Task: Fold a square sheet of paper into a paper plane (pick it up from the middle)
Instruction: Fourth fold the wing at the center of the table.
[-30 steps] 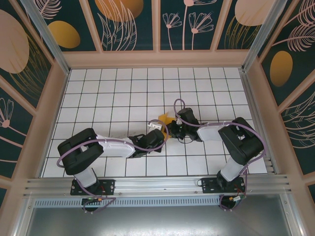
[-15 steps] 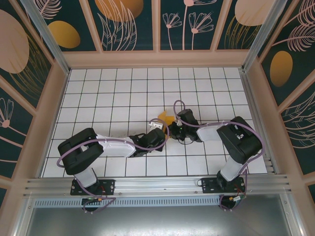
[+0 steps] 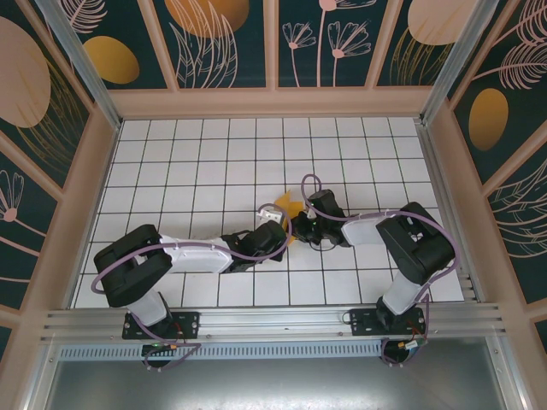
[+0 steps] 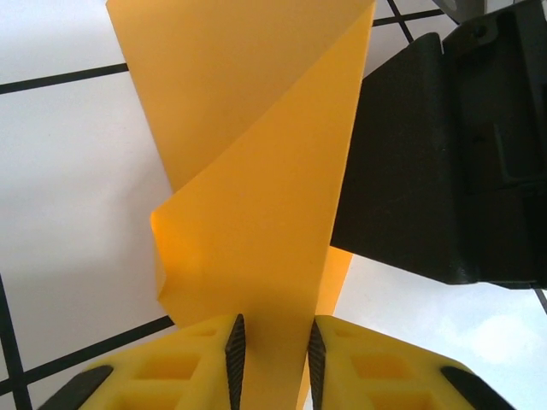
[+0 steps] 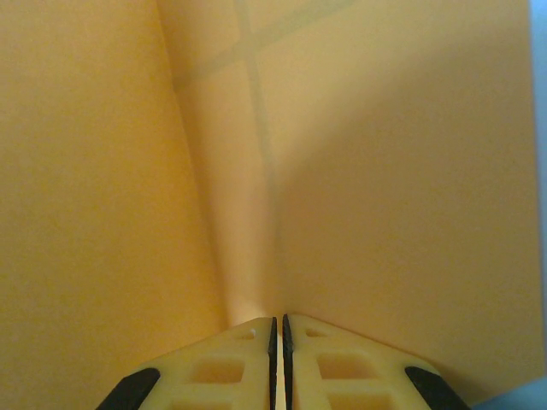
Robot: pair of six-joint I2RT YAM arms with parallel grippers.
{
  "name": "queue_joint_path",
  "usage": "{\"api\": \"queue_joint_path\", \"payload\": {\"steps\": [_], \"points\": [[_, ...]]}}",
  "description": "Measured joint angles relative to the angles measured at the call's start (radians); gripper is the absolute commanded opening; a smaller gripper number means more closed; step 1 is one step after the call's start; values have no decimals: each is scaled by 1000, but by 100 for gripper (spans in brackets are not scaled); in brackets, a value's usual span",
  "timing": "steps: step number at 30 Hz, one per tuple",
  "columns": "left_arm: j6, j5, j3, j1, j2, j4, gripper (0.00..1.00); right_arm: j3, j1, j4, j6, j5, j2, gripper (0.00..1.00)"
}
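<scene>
The square sheet of paper [image 3: 289,207] is orange-yellow, partly folded and standing up off the tiles at the table's middle, between my two grippers. In the left wrist view the paper [image 4: 256,171] rises as a creased band. My left gripper [image 4: 273,342] is open by a narrow gap, and the band runs across that gap without being pinched. My right gripper [image 5: 279,323] is shut on the paper [image 5: 385,171] at a crease, with the sheet spreading out to both sides. From above, the left gripper [image 3: 282,225] and right gripper [image 3: 301,224] almost meet at the paper.
The right gripper's black body [image 4: 444,154] sits close beside the paper on the right of the left wrist view. The white tiled floor [image 3: 205,162] lies all around. Wooden walls [image 3: 94,179] frame it, and a metal rail [image 3: 273,320] runs along the near edge.
My left jaws have opened a little around the paper. The left arm's elbow has dropped slightly toward the near left. The right gripper keeps its hold.
</scene>
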Motion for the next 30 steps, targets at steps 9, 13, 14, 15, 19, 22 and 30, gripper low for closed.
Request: {"api": "queue_joint_path", "payload": {"steps": [9, 13, 14, 15, 19, 22, 30], "points": [[-18, -1, 0, 0, 31, -14, 32, 0, 0, 0, 0, 0, 0, 14], [-23, 0, 0, 0, 37, -16, 28, 0, 0, 0, 0, 0, 0, 14], [-23, 0, 0, 0, 37, -16, 28, 0, 0, 0, 0, 0, 0, 14], [-23, 0, 0, 0, 37, -16, 28, 0, 0, 0, 0, 0, 0, 14], [-23, -1, 0, 0, 35, -15, 30, 0, 0, 0, 0, 0, 0, 14], [-23, -1, 0, 0, 27, -15, 31, 0, 0, 0, 0, 0, 0, 14], [-23, -1, -2, 0, 0, -10, 27, -2, 0, 1, 0, 0, 0, 14]]}}
